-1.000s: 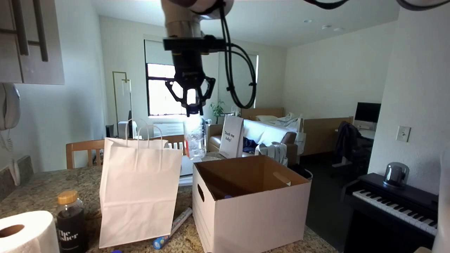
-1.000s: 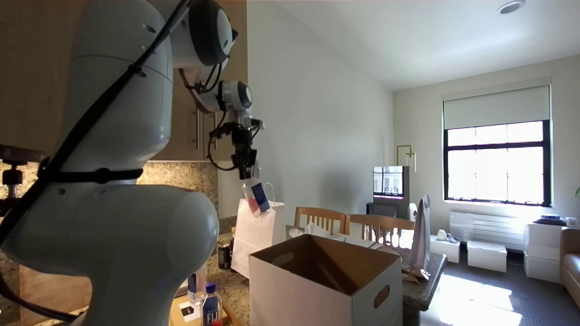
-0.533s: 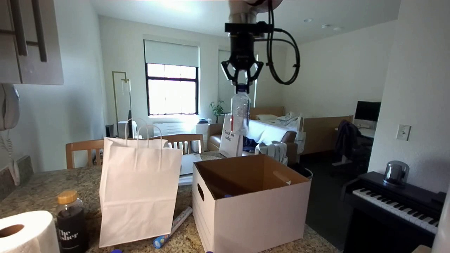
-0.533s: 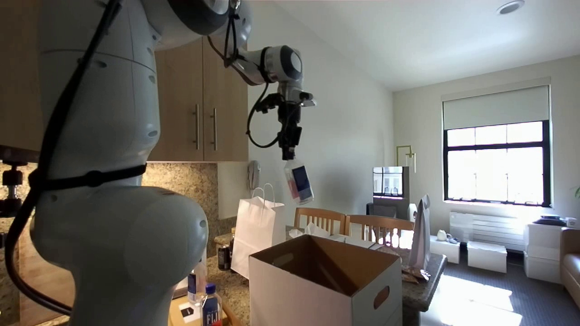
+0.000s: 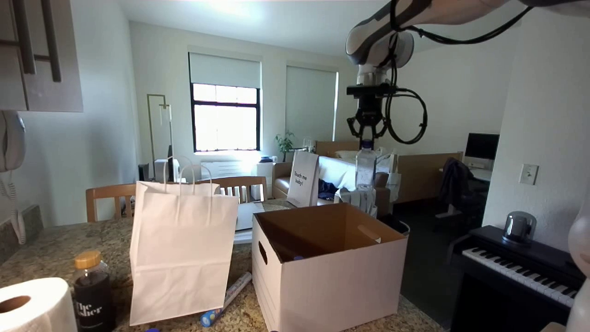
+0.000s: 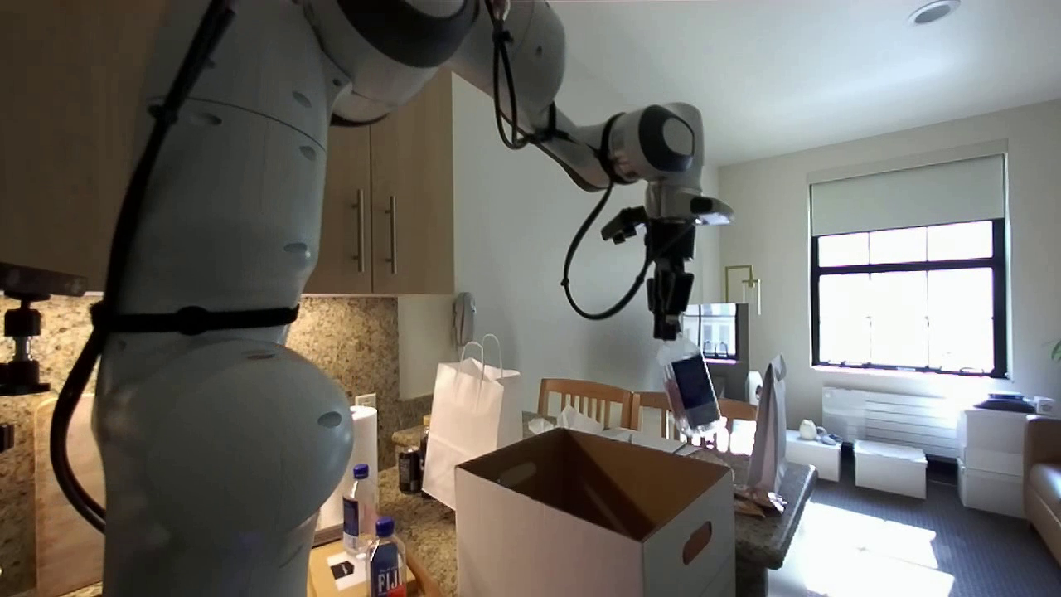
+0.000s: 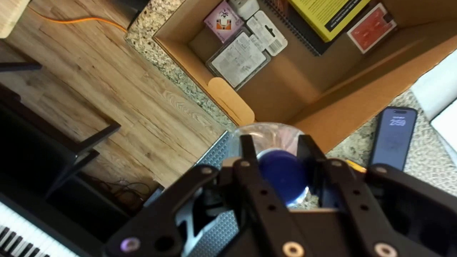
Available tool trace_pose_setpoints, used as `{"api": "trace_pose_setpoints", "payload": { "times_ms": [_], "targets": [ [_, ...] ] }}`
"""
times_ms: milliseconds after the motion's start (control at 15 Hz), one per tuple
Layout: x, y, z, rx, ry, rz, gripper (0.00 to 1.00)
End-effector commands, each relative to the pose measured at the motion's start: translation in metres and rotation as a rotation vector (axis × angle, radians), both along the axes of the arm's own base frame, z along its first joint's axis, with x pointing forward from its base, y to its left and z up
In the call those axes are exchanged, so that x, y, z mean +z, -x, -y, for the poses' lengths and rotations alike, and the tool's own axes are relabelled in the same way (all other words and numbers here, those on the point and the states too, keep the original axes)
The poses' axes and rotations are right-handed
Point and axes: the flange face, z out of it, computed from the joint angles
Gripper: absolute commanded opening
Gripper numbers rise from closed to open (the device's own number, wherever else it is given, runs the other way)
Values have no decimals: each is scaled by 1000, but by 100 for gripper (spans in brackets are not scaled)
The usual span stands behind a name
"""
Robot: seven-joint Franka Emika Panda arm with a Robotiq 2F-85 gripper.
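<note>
The claw (image 5: 367, 141) is narrowed onto a clear plastic bottle (image 6: 686, 377), a finger (image 7: 247, 151) on either side of its blue cap (image 7: 284, 175). The bottle hangs in the air by that end, cap up and base (image 6: 703, 427) down. Its long axis slants in an exterior view, the base swung toward the side of the window (image 6: 912, 298); in an exterior view the body (image 5: 366, 170) looks nearly plumb. In the wrist view the bottle covers a corner of a cardboard box (image 7: 357, 110); whether it hangs over the box or just outside, I cannot tell. Inside the box lie a yellow book (image 7: 326, 18), overlapping a spiral notebook (image 7: 310, 46), a red pack (image 7: 371, 28) and a small purple carton (image 7: 224, 22). A phone (image 7: 394, 137) lies beside the box on the speckled counter (image 7: 351, 146). In both exterior views a white paper bag (image 5: 184, 258) stands near the box. Two blue-capped bottles (image 6: 386, 568) stand upright near the robot's arm (image 6: 215, 431). A paper roll (image 5: 44, 309) sits nearer the camera than the bag, and farther off is a black piano (image 5: 518, 276).
</note>
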Motion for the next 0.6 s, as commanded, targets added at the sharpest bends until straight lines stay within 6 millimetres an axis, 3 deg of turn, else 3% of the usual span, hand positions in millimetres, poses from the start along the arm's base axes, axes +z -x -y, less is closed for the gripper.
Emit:
{"api": "trace_pose_setpoints", "payload": {
  "times_ms": [0, 133, 400, 533],
  "targets": [
    [-43, -21, 25, 31, -74, -52, 14],
    [-51, -26, 17, 94, -53, -74, 14],
    [-44, -33, -13, 192, -37, -60, 14],
    [-49, -38, -25, 253, -103, -75, 14]
  ]
}}
